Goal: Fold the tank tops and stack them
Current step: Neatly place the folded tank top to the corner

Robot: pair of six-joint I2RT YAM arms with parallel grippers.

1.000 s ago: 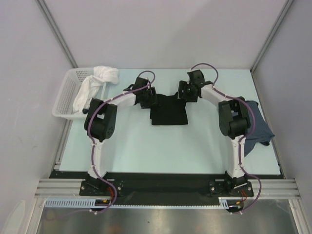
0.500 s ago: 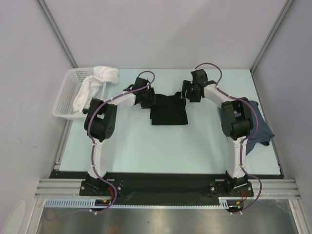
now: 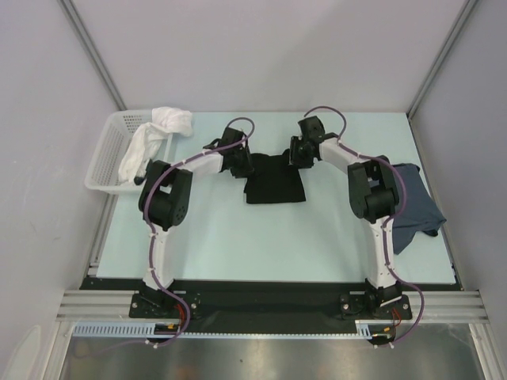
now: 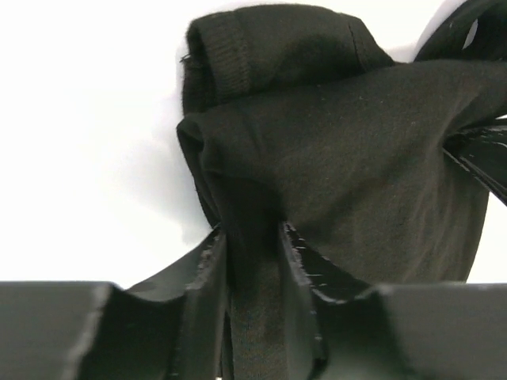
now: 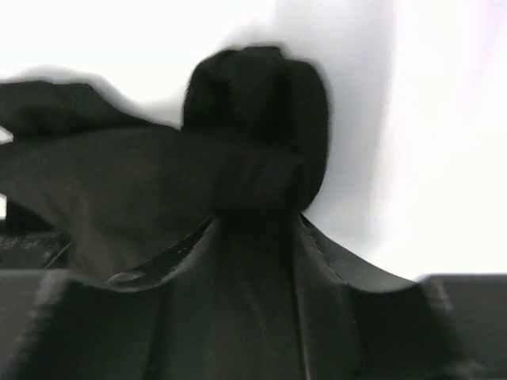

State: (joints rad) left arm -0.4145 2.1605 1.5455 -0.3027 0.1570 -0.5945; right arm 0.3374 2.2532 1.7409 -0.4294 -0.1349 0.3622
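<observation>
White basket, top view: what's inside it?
A white cloth lies bunched in the basket and spills over its far right rim. Anything beneath the cloth is covered and cannot be seen.

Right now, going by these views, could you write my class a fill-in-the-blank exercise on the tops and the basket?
The tank top that the left gripper and right gripper are closing on is coloured ___. The slate-blue tank top lies at the ___ edge of the table. The basket holds a ___ cloth.
Missing words: black; right; white.
</observation>
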